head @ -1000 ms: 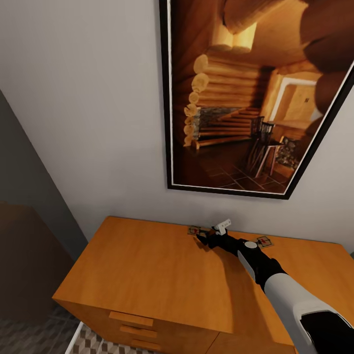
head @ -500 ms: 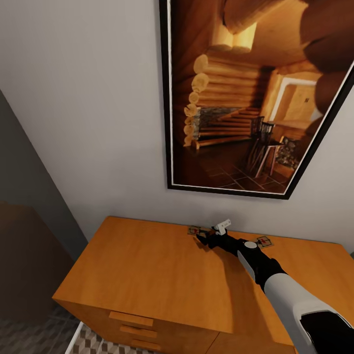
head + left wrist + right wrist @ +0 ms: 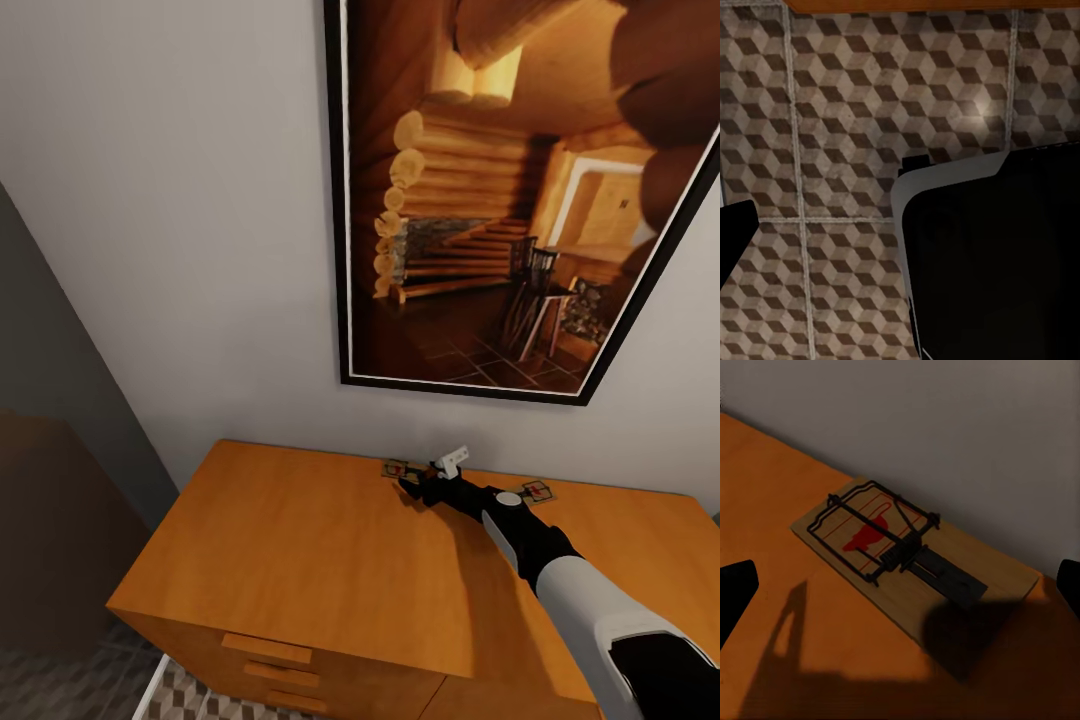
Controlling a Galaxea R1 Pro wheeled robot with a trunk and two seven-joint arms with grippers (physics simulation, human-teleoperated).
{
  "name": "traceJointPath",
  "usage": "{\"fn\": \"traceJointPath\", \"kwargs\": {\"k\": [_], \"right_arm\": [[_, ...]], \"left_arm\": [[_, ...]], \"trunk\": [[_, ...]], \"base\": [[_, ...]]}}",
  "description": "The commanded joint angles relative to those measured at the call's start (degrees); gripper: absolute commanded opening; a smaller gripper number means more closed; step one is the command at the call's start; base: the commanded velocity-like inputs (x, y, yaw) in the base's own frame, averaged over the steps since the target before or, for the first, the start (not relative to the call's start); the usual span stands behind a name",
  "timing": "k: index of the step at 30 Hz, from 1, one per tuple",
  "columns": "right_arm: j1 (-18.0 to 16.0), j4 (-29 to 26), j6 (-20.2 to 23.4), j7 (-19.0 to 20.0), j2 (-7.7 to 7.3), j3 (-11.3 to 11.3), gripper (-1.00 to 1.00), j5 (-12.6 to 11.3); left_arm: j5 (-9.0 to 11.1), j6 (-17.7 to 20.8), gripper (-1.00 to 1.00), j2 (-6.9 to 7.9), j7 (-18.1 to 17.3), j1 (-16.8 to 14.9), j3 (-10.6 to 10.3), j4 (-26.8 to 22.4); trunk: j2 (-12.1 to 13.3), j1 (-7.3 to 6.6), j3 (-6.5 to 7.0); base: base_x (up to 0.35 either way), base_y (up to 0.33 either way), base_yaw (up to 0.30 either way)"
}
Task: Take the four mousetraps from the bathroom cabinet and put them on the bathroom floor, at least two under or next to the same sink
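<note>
Right claw: my right gripper (image 3: 410,484) is out at the far edge of the cabinet top, fingers spread wide, dark tips showing at both sides of the right wrist view with nothing pinched between them
Mousetrap in front of me: one mousetrap (image 3: 911,555) lies flat on the wood right between my open fingers, its far long edge close along the wall; wire bar, spring and a red mark on the board all plain to see; in the head view the same trap (image 3: 396,468) sits just beyond my fingertips
Second trap: another mousetrap (image 3: 538,491) rests flat on the same top, on the other side of my wrist, also near the wall
Cabinet: orange-brown cabinet (image 3: 300,560), flat top, slim bar handles on the drawer fronts at its near face
Left claw: my left gripper hangs low over the floor; I see one dark fingertip (image 3: 735,236) at the edge of the left wrist view, and I cannot tell whether that claw is spread or closed
Bathroom floor: cube-pattern tiles (image 3: 847,112) under the left arm, pale grout lines crossing them, part of my own dark and white body (image 3: 997,262) covering one corner
Wall: large framed picture (image 3: 500,190) of a log cabin interior hangs above the cabinet
</note>
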Motion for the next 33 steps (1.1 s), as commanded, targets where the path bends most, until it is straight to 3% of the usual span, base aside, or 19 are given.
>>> {"fn": "traceJointPath", "kwargs": {"k": [1, 33], "right_arm": [[-0.1, 0.1, -0.3, 0.0, -0.03, 0.3, 1.0, -0.2], [-0.1, 0.1, -0.3, 0.1, 0.25, 0.4, 1.0, -0.3]], "left_arm": [[0.6, -0.3, 1.0, -0.04, -0.2, -0.1, -0.5, 0.2], [0.6, -0.3, 1.0, -0.04, -0.2, -0.1, -0.5, 0.2]], "trunk": [[-0.1, 0.03, -0.11], [-0.1, 0.03, -0.11]], "base": [[0.0, 0.0, 0.0], [0.0, 0.0, 0.0]]}}
